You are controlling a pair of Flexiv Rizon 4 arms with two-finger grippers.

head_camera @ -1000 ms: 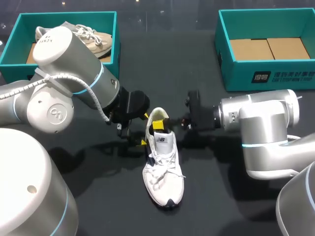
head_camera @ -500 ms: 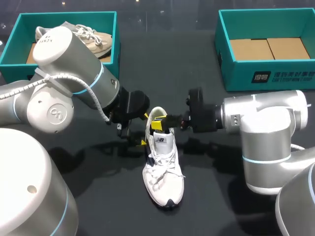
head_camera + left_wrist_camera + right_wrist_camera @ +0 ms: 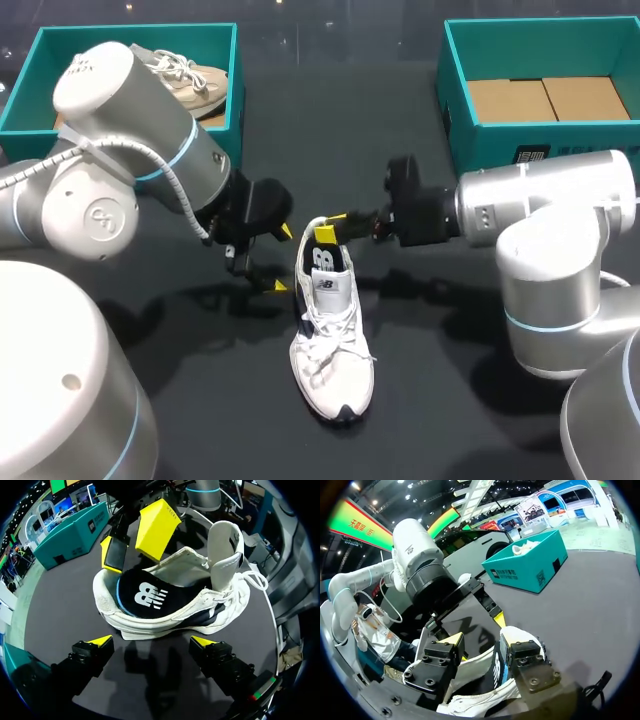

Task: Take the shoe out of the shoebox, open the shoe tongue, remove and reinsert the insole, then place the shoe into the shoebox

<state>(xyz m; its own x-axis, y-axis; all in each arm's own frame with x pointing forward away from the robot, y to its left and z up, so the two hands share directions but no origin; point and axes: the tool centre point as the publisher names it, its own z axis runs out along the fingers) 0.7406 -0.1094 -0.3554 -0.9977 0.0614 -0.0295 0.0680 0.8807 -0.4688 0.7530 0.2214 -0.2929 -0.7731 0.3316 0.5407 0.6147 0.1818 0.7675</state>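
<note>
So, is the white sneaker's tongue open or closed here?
Open. The tongue stands upright, clear of the opening, and the dark insole inside the white sneaker is exposed.

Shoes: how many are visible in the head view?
2. A white lace-up sneaker lies on the black table; a beige lace-up sneaker sits in the far-left teal shoebox, partly hidden behind the left arm.

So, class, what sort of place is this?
Probably a robot test or demo bench for shoe handling: left arm and right arm over a dark table, teal left shoebox and right shoebox, a white shoe.
</note>
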